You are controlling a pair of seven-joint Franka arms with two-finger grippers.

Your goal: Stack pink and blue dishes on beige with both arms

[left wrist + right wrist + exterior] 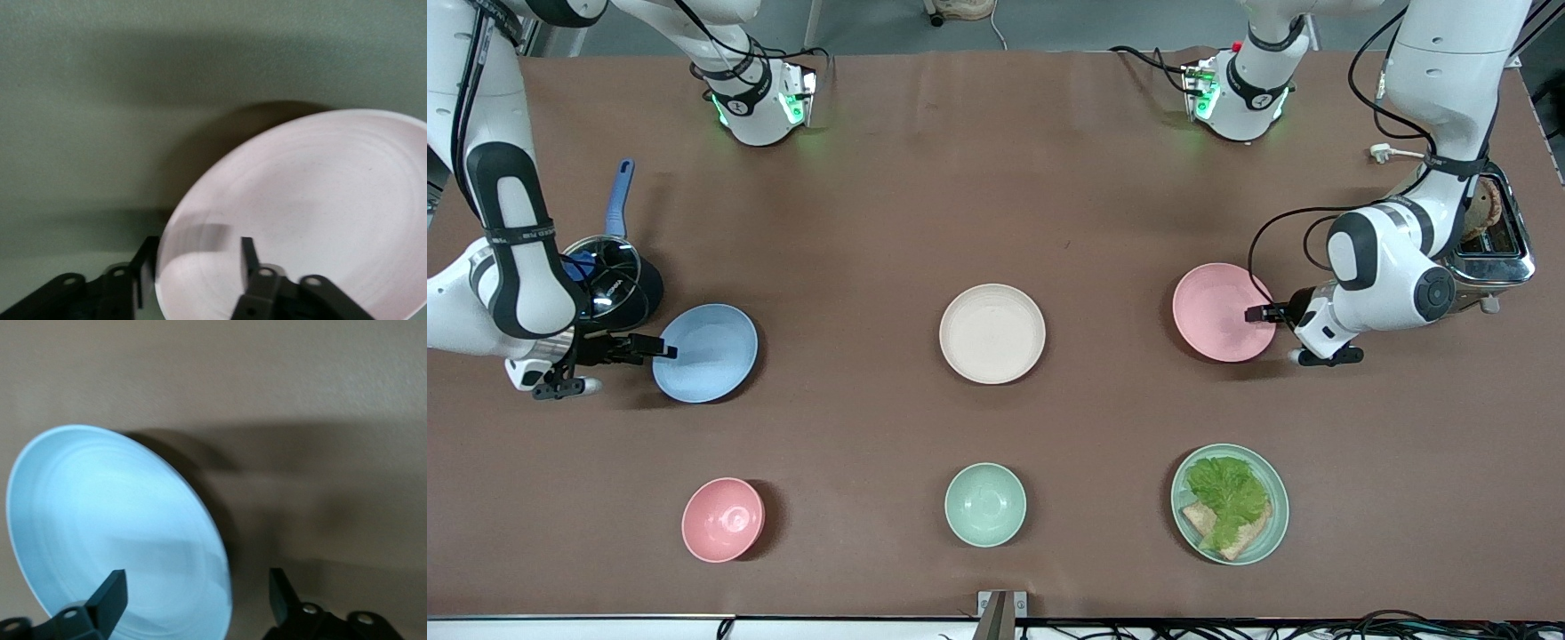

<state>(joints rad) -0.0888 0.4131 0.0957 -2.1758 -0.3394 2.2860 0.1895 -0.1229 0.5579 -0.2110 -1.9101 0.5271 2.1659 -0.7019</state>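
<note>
A: From the front we see the left claw (1256, 313) at the pink plate (1221, 312)'s rim, the right claw (660, 349) at the blue plate (704, 352)'s; the beige plate (992, 333) lies between them on the counter (978, 178).

B: Our wrist views show the fingers close up; the left claw (192, 261) straddles the tilted pink plate (313, 213)'s rim, not pinching; the right claw (199, 593) gapes wide about the blue plate (113, 527)'s edge.

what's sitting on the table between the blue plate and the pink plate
The beige plate sits between the blue plate and the pink plate, with bare table either side of it. The front view shows this.
</note>
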